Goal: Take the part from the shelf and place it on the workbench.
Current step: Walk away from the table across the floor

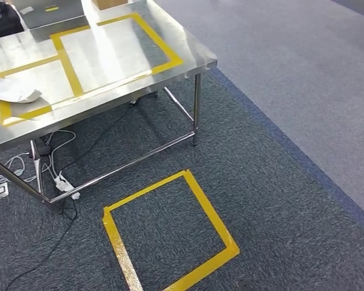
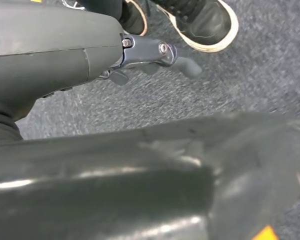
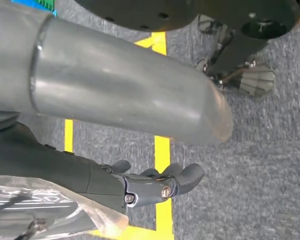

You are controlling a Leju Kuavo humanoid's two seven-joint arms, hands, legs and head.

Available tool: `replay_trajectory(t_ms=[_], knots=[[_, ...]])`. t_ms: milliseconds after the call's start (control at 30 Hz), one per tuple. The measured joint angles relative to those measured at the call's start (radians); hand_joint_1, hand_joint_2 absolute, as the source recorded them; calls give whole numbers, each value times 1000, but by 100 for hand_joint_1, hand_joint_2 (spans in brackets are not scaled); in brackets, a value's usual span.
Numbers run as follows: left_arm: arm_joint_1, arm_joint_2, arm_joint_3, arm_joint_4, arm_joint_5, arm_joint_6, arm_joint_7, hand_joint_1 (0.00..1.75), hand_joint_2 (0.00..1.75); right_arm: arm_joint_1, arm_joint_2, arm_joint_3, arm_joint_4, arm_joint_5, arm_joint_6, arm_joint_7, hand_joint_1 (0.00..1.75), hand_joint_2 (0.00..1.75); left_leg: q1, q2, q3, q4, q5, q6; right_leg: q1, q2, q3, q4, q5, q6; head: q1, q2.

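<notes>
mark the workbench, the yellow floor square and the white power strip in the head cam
workbench [image 1: 189, 57], head view, bare steel top near its right edge
yellow floor square [image 1: 211, 212], head view, right-hand strip of tape
white power strip [image 1: 62, 182], head view, its body under the workbench

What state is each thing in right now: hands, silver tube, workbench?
Left hand: holding nothing, fingers stretched out above the carpet.
Right hand: grip cannot be told.
Silver tube: off the floor, lying along that hand.
Workbench: no tube on it; a white crumpled sheet lies at its left edge.
</notes>
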Motion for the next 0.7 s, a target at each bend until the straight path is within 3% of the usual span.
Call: replay_trajectory(t_ms=[67,100,200,233,267,300,367,433,467,533,567,633,700], knots=[[-4,-5,-2,4,-2,0,1,0,0,3,-2,-4,0,-1,0,0,0,0,3,25,-1,-9,8,10,0,-4,-15,14,-11,10,2,0],[-5,-6,-3,6,-2,1,1,0,0,4,-4,-6,0,-1,0,1,0,0,6,37,-3,-14,13,16,1,-18,-33,47,-33,13,6,0],[-7,-8,-4,11,-3,2,1,0,0,4,-5,-10,0,-1,0,1,0,0,6,76,-17,-9,18,24,0,-58,-125,249,-134,23,17,0],[-7,-9,-4,13,-3,2,1,0,0,5,-5,-10,0,-1,0,1,0,0,6,90,-21,-4,18,24,-1,-62,-142,298,-148,27,18,0],[-8,-9,-4,15,-3,2,1,0,0,7,-6,-11,0,-1,0,1,0,0,6,102,-25,0,18,24,-2,-65,-141,309,-145,30,18,0],[-9,-10,-4,16,-3,2,1,0,0,8,-7,-11,0,-1,0,1,0,0,6,114,-28,4,18,23,-2,-70,-115,273,-122,31,18,0],[-11,-11,-5,18,-3,2,1,0,0,7,-10,-12,0,-1,0,2,0,0,4,133,-32,15,13,16,0,-107,-27,130,-69,31,19,0],[-12,-12,-5,19,-3,2,1,0,0,2,-11,-13,0,-1,0,1,0,0,-1,150,-36,29,8,5,4,-137,27,37,-50,19,18,0],[-13,-11,-5,19,-3,2,1,0,0,1,-11,-13,0,-1,0,1,0,0,-4,159,-38,33,7,0,7,-138,30,28,-53,11,18,0],[-15,-11,-5,20,-3,2,1,0,0,4,-11,-14,0,-1,0,0,0,0,-3,170,-39,38,5,-9,7,-119,22,30,-47,-4,17,0],[-16,-11,-5,20,-3,2,1,0,0,6,-11,-15,0,-1,0,0,0,0,0,159,-42,48,-6,-14,6,-111,19,30,-43,-12,17,0],[-16,-11,-6,21,-3,2,1,0,0,6,-11,-16,0,-1,0,0,0,0,4,116,-68,118,-62,-23,4,-92,12,28,-34,-26,15,0],[-14,-11,-5,23,-3,2,1,0,0,4,-11,-16,0,-2,1,0,0,0,6,83,-118,251,-135,-26,6,-70,1,28,-27,-34,13,0]])
